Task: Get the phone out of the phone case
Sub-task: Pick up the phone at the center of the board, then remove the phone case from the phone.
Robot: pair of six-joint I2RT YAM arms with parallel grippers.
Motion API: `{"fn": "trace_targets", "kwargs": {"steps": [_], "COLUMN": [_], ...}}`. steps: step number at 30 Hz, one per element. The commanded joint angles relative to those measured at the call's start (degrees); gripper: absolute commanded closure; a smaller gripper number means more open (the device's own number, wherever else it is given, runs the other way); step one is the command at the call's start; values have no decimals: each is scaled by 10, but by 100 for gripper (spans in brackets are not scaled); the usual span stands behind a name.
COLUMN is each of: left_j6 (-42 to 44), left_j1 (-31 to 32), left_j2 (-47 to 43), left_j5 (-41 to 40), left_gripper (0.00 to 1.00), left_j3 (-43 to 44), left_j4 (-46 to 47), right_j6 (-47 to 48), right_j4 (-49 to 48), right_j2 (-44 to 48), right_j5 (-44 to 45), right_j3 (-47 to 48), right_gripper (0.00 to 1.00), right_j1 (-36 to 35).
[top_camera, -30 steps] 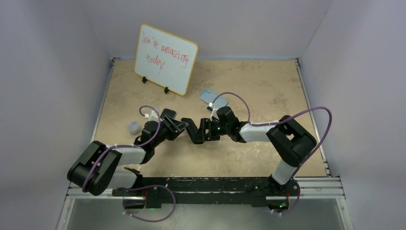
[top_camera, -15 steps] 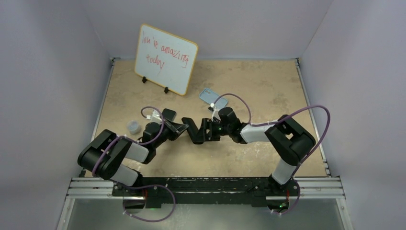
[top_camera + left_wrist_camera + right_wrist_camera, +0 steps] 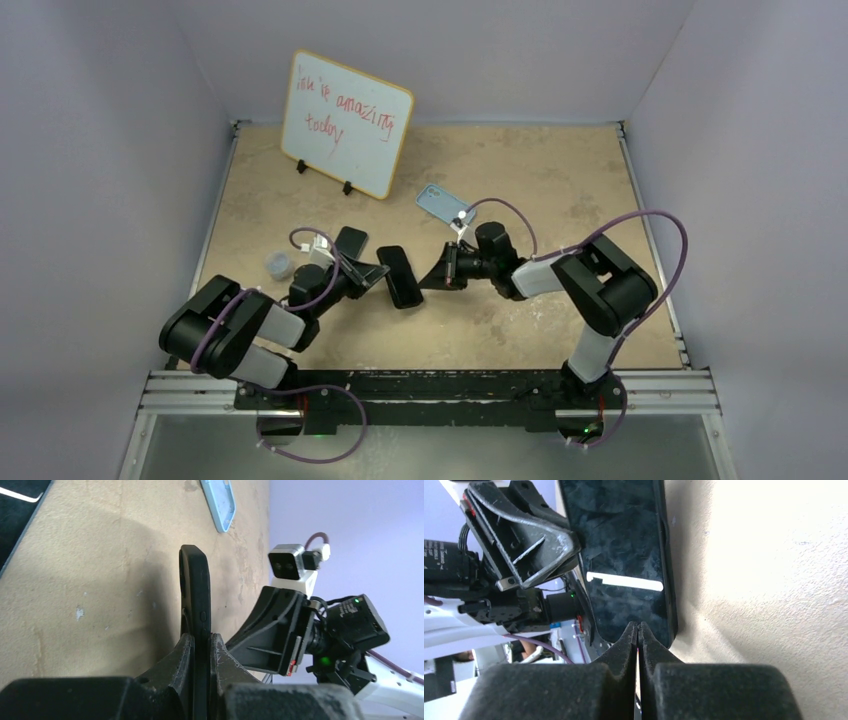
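A black phone point(image 3: 400, 277) in its black phone case point(image 3: 196, 590) is held up at a tilt over the tan table, mid-left. My left gripper point(image 3: 378, 275) is shut on the case's near end, one finger on each face point(image 3: 201, 636). In the right wrist view the phone's glossy screen point(image 3: 624, 555) faces the camera inside the case rim. Just right of the phone, my right gripper point(image 3: 430, 280) is shut with nothing between its tips point(image 3: 638, 626), which sit at the phone's end. Whether the tips touch it I cannot tell.
A light blue case point(image 3: 445, 205) lies behind the right gripper. A flat black item point(image 3: 350, 240) lies behind the left gripper. A small grey cap point(image 3: 279, 265) sits left of the left arm. A whiteboard point(image 3: 345, 122) stands at the back left.
My left gripper has closed on the cased phone. My right gripper has shut. The phone has swung slightly.
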State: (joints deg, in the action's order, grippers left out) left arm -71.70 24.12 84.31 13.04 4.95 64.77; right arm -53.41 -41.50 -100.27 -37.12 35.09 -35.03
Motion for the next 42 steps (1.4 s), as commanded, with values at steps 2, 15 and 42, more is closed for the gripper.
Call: {"fn": "trace_targets", "kwargs": {"steps": [2, 15, 42], "left_j6": [23, 10, -24], "left_j1": [-6, -6, -6], "left_j2": [-6, -87, -110], "left_j5": [28, -7, -25], "left_gripper": [100, 100, 100], "left_j3": [0, 18, 26], "left_j4": [85, -63, -121], "right_j6": [-27, 210, 238], "right_j4": [-63, 314, 373], "right_j2": [-15, 103, 27], "right_j5": [-24, 161, 173], "right_j3": [-13, 105, 196], "right_gripper": [100, 20, 14], "right_j1": [0, -69, -137]}}
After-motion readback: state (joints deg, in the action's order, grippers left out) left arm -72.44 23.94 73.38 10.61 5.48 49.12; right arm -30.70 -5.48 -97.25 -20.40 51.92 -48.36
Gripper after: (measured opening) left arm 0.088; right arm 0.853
